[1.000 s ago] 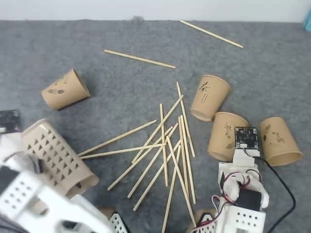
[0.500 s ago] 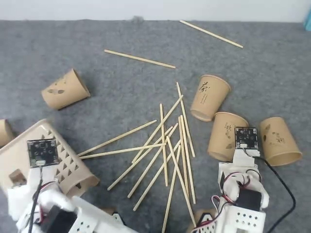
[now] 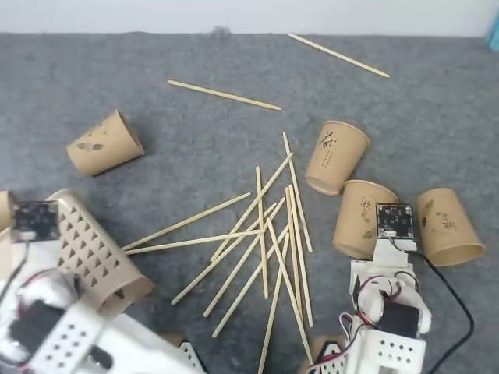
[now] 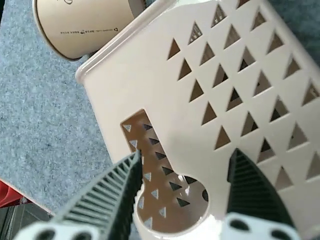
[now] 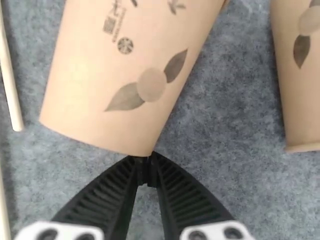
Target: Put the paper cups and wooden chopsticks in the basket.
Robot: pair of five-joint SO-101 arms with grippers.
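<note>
Basket (image 3: pixel 92 248) is noted lying tipped at the near left, with cups and chopsticks (image 3: pixel 263 243) scattered outside it. Left gripper (image 4: pixel 186 157) is held wide over the basket's handle slot. Right gripper (image 5: pixel 148 162) is pinched empty at a cup (image 5: pixel 132 65) base. Step judged: basket being secured. A closing grip on its wall is called for next.

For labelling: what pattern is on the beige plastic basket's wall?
Rows of triangular holes in the beige plastic basket; clearest in left wrist view.

Grey fuzzy mat (image 3: pixel 187 140) covers table. White strip (image 3: pixel 156 14) runs along mat's far edge. Small blue thing (image 3: pixel 495 33) at far right corner, cut off. Red bit (image 4: pixel 7 194) just past mat's edge.
</note>
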